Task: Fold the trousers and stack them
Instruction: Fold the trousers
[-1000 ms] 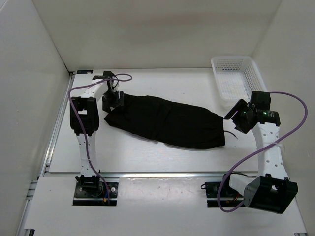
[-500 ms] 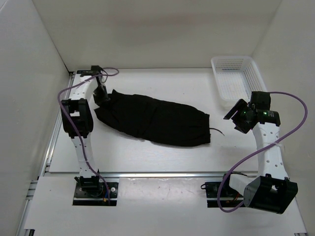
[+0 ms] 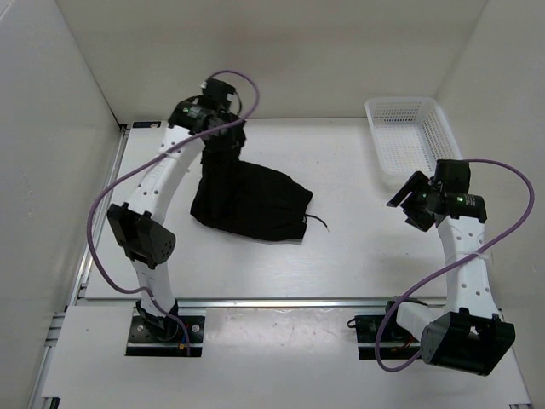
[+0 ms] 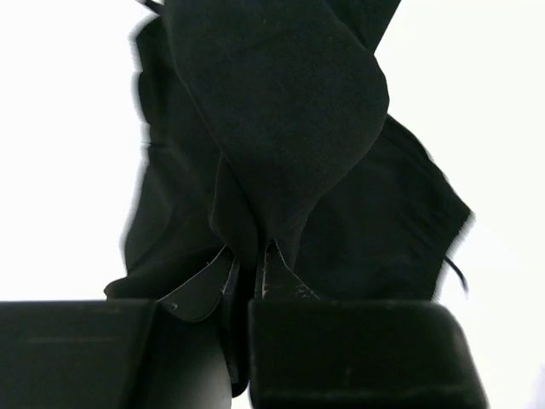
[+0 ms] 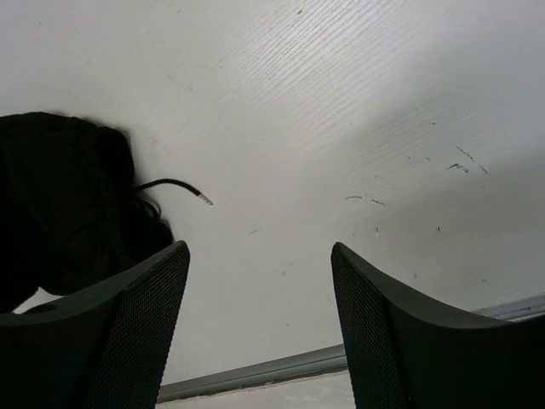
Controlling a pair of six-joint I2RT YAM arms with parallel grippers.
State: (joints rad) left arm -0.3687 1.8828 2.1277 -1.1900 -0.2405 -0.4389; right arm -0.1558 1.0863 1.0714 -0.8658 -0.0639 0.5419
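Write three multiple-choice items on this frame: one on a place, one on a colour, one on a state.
1. Where is the white mesh basket? A. far right corner of the table B. near left edge C. between the arm bases
2. What colour are the trousers? A. white B. black C. red
3. What is the left gripper doing? A. open over bare table B. out of view C. shut on the trousers
Answers: 1 A, it sits far right in the top view; 2 B, the cloth is plain black; 3 C, the left wrist view shows cloth pinched in it.
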